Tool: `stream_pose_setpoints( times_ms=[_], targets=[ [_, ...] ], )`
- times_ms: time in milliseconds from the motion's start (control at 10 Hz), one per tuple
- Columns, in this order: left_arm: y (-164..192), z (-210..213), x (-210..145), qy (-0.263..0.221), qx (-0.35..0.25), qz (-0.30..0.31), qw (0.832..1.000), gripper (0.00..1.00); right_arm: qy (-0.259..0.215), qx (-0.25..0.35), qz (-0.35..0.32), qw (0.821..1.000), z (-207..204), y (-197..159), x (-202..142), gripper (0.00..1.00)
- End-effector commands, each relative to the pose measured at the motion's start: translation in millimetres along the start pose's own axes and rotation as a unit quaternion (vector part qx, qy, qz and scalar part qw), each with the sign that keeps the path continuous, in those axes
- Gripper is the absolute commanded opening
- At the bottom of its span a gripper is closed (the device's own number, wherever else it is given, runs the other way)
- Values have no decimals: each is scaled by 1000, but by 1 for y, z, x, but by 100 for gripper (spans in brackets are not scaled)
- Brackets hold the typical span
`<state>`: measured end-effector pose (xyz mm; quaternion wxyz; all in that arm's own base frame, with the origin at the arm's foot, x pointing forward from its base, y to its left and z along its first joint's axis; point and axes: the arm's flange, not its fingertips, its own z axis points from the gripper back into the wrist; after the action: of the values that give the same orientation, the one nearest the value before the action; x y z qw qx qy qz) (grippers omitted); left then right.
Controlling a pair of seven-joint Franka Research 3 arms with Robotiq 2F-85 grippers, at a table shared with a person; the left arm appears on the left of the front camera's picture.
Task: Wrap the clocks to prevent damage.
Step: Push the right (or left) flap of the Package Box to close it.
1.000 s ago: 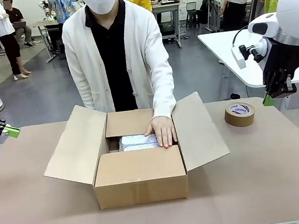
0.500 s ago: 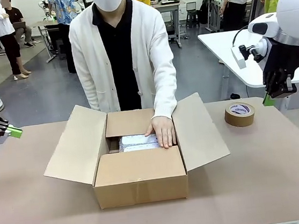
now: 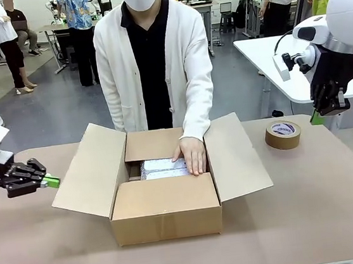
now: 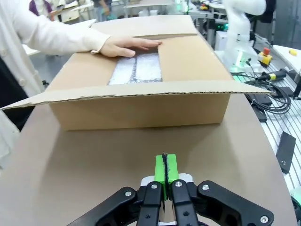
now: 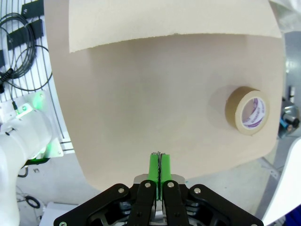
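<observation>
Partly hidden, wrapped bundle (image 3: 158,168) (under 1 hand (image 3: 193,154)), inside box (image 3: 168,225)

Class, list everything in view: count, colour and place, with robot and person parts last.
cardboard box: one, brown, table centre, flaps open
wrapped bundle: one, silvery white, inside the box
tape roll: one, brown, on the table right of the box
table: one, brown-covered
person's hand: one, on the bundle
left fingers: black, green pads, shut, left of the box
right fingers: black, green pads, shut, raised at the table's right edge
</observation>
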<state>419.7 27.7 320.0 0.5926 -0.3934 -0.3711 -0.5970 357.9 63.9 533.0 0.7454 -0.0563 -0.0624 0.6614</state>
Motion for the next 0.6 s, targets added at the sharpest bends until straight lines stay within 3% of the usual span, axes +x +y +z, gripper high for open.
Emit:
stream_pose_setpoints(
  times_ms=[0, 500],
  targets=[
    [14, -14, -3, -19, -7, -39, 999, 5, 4, 4, 2, 1000, 0, -2, 0, 4],
    [43, -53, 17, -62, -15, 0, 998, 5, 4, 4, 2, 1000, 0, -2, 0, 4]
  ],
)
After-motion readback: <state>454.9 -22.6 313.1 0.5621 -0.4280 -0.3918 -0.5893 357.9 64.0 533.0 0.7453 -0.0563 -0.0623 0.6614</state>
